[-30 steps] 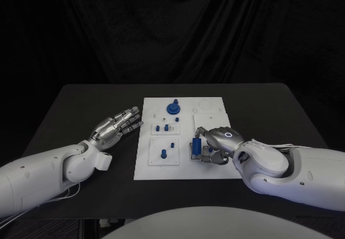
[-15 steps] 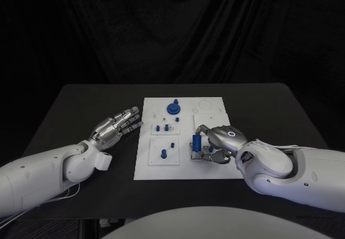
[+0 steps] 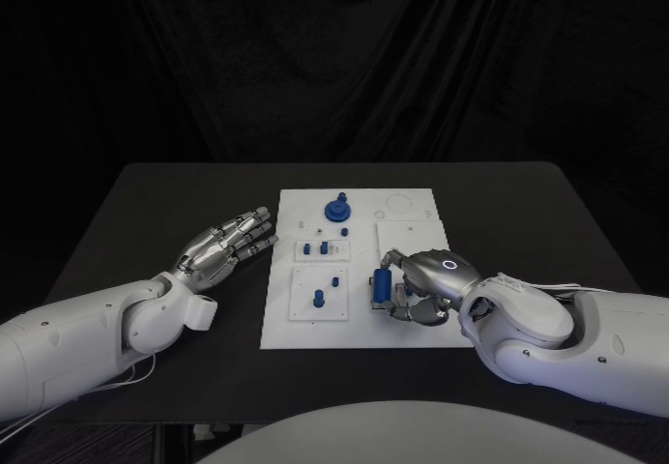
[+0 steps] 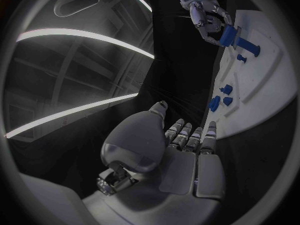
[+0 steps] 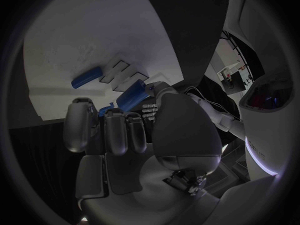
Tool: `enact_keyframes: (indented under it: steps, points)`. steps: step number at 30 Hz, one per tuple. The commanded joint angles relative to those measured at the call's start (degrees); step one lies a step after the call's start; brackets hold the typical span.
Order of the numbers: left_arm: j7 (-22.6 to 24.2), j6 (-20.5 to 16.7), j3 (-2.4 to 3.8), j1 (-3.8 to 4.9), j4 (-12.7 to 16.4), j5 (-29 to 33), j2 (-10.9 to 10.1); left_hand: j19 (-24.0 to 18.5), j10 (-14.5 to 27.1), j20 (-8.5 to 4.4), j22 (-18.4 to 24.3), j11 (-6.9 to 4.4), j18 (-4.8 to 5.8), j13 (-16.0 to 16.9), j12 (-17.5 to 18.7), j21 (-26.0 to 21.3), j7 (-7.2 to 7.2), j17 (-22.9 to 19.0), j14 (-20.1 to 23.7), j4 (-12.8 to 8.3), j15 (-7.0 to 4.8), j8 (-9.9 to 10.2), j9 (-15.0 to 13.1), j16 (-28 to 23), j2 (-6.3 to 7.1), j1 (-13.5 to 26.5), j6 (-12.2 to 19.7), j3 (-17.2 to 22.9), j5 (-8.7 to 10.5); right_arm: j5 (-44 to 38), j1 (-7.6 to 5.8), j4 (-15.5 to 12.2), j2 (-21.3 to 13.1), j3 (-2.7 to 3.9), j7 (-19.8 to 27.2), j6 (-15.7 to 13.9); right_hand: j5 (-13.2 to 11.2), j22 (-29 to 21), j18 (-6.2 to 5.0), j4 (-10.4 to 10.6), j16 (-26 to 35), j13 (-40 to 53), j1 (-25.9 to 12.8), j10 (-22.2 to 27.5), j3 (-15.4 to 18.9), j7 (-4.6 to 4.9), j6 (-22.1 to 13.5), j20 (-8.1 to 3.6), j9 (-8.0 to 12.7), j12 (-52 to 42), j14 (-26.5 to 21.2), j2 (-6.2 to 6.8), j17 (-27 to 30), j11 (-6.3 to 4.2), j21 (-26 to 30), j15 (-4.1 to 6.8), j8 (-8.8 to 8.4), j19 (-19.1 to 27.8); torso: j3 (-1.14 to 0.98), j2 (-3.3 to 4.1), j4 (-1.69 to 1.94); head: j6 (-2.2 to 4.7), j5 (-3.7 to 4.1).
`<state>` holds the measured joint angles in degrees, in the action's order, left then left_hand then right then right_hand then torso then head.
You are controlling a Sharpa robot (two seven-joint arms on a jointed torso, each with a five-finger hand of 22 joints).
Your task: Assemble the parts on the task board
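Note:
The white task board (image 3: pixel 356 329) lies mid-table. My right hand (image 3: pixel 425 285) is held above its right half, and the fingers grip a blue block (image 3: pixel 381 286) over a grey fixture. The left wrist view shows the same right hand (image 4: pixel 201 7) pinching the blue block (image 4: pixel 227 35), with a blue peg (image 4: pixel 247 46) beside it. In the right wrist view the blue block (image 5: pixel 133 96) sits just past my fingertips (image 5: pixel 106 127). My left hand (image 3: pixel 223 247) is held open above the table, left of the board, holding nothing.
A large blue knob (image 3: pixel 336 208) stands at the board's far end. Small blue pegs (image 3: pixel 324 249) and another pair (image 3: pixel 325 295) stand in two inset plates on the board's left half. Bare black table (image 3: pixel 154 213) surrounds the board.
My right hand has barely moved, still on the blue block. The left hand has not moved.

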<state>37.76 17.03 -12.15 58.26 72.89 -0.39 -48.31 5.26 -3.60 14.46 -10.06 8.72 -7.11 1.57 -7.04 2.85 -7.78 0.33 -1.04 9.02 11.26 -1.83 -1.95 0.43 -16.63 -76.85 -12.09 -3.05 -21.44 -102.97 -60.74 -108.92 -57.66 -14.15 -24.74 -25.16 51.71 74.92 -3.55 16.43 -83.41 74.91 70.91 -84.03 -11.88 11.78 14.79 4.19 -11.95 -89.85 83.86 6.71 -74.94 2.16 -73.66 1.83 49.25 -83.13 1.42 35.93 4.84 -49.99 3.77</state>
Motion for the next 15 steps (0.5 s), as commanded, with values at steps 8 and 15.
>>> enact_keyframes:
  steps: [8, 15]
  points:
    - [0.64, 0.57, 0.05, -0.10, 0.08, 0.30, 0.10, -0.11, 0.07, 0.43, 0.06, 0.50, -0.30, 0.04, -0.30, 0.28, -0.52, 0.08, 0.00, 0.36, 0.27, -0.15, 0.00, 0.24, -0.06, 0.47, 0.36, 0.12, -0.03, 1.98, 0.11, 0.07, 0.24, 0.01, 0.57, 5.88, -0.44, 10.00, -0.30, 0.00, 0.72, 13.81, -0.50, -4.35, -1.13, -4.20, 7.28, 0.10, -3.05, 1.16, 2.42, 0.37, -3.54, -0.22, 1.64, 0.08, -2.38, 0.75, 0.00, -0.04, -0.10, -0.01, -0.17]
    - [0.60, 0.52, 0.05, -0.10, 0.17, 0.30, 0.07, -0.11, 0.07, 0.43, 0.06, 0.50, -0.30, 0.04, -0.30, 0.28, -0.52, 0.08, 0.00, 0.36, 0.27, -0.15, 0.00, 0.24, -0.06, 0.47, 0.36, 0.12, -0.03, 2.04, 0.11, 0.71, 0.76, 0.01, -0.06, 6.96, -1.43, 9.61, -0.58, -0.04, 1.37, 12.31, -0.68, -2.52, -1.81, -3.99, 5.95, 0.19, -1.55, 2.76, 1.93, 0.52, -2.65, -0.13, 3.09, -0.02, -5.23, 1.50, -0.04, 0.01, -0.03, -0.01, -0.18]
